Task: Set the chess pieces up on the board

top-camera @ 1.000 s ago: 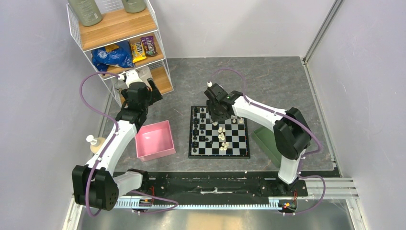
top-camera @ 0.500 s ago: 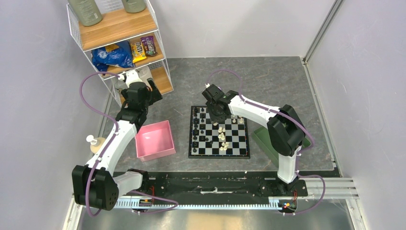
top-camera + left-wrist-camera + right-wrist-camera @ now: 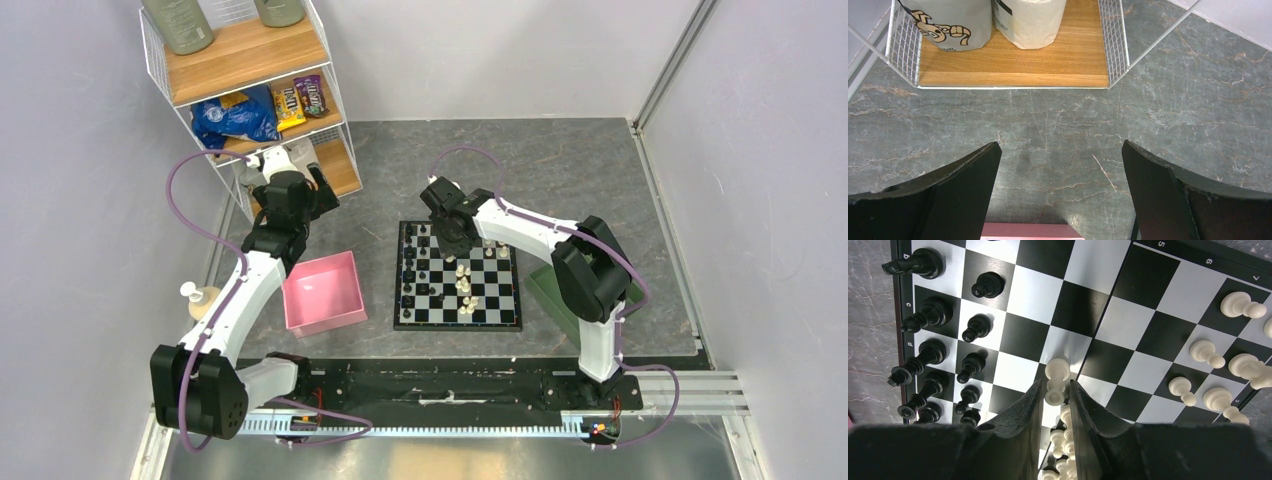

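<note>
1. My right arm (image 3: pixel 530 228) has dropped a little lower over the far left part of the square black-and-white chequered chessboard (image 3: pixel 500 310). My left arm (image 3: pixel 240 290) has not stirred. My left gripper (image 3: pixel 1060 145) hangs wide open and empty above the grey marbled tabletop (image 3: pixel 1058 115), in front of the white wire shelf (image 3: pixel 1013 65).
2. On that chessboard the tiny black pieces (image 3: pixel 938 340) stand in two files along one edge. The tiny cream-white pieces (image 3: pixel 465 285) lie bunched mid-board, with a few near the opposite edge.
3. My right gripper (image 3: pixel 1055 390) has narrowed from a wider gap to a slim one. Its pads are now closing on either side of one small cream-white piece (image 3: pixel 1057 372) near the board's centre fold.
4. I judge the grasp not yet made. Next comes gripping it, lifting it and carrying it to the white side.
</note>
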{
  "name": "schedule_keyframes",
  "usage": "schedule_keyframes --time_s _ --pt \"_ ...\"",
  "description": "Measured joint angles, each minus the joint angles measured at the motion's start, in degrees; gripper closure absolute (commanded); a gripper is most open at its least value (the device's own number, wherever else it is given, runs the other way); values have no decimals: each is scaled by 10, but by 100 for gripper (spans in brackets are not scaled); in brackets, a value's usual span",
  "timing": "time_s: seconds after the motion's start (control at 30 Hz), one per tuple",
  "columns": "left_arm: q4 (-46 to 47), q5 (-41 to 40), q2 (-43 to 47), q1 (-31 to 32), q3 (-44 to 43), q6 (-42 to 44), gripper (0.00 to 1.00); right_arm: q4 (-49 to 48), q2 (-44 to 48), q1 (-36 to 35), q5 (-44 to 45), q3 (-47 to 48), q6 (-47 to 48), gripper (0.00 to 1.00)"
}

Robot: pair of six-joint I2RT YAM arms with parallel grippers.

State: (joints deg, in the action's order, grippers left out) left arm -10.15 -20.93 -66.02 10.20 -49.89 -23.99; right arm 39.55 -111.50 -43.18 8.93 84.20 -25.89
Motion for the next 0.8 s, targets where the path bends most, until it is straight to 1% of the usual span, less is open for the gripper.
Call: schedule_keyframes --time_s 0.27,0.4,0.6,0.67,0.8 --pt "0 0 0 0 0 0 0 -1 -1 0 2 3 0 67" --pt "0 0 0 0 0 0 0 -1 -1 0 3 3 0 71" --pt "0 0 0 0 0 0 0 -1 -1 0 4 3 0 70" --pt "0 0 0 0 0 0 0 -2 -1 0 4 3 0 76" --pt "0 0 0 0 0 0 0 -5 -1 0 5 3 -1 84"
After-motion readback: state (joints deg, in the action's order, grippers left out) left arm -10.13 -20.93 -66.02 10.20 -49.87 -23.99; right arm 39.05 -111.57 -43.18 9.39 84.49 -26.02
